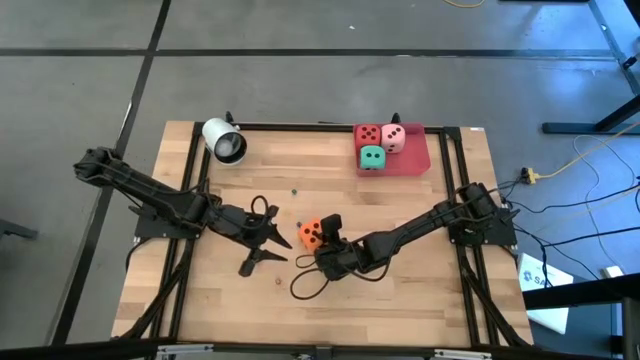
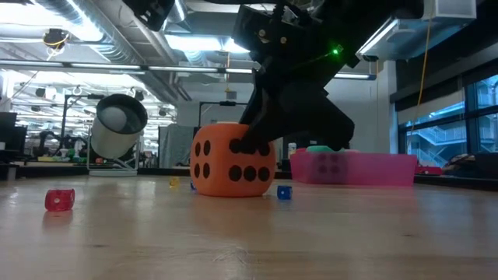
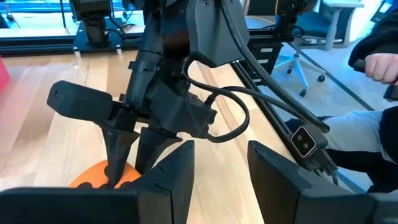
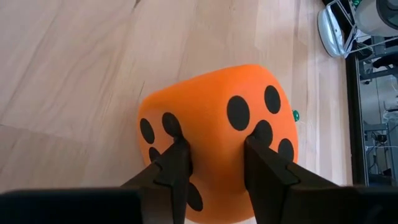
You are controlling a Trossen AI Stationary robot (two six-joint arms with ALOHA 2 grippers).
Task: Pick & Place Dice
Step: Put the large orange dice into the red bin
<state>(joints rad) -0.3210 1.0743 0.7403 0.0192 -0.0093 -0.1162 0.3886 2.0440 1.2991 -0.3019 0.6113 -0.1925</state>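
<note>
An orange die point(image 1: 311, 233) with dark pips sits on the wooden table near its middle, and my right gripper point(image 4: 214, 163) is shut on it. Its bottom face rests on the table point(image 2: 232, 159). My left gripper point(image 1: 268, 255) hovers just left of the die, open with nothing between its fingers point(image 3: 217, 177). The red die point(image 1: 368, 134), the pink die point(image 1: 394, 138) and the green die point(image 1: 372, 158) lie in the flat red tray point(image 1: 415, 160) at the far right. My right gripper pinches the orange die's upper near part point(image 4: 214, 134) between its two fingers. One fingertip point(image 4: 176, 155) presses on one pipped face and the other on the adjoining face. The fingers slant down from the table's right side. The die stands on the table.
A white cylinder point(image 1: 225, 141) sits tilted in a wire stand at the far left. Tiny red point(image 2: 60, 199) and blue point(image 2: 284, 192) cubes lie on the table near the die. A cable loop point(image 1: 305, 285) trails by the right gripper. A person's hand point(image 3: 380, 63) shows beyond the table.
</note>
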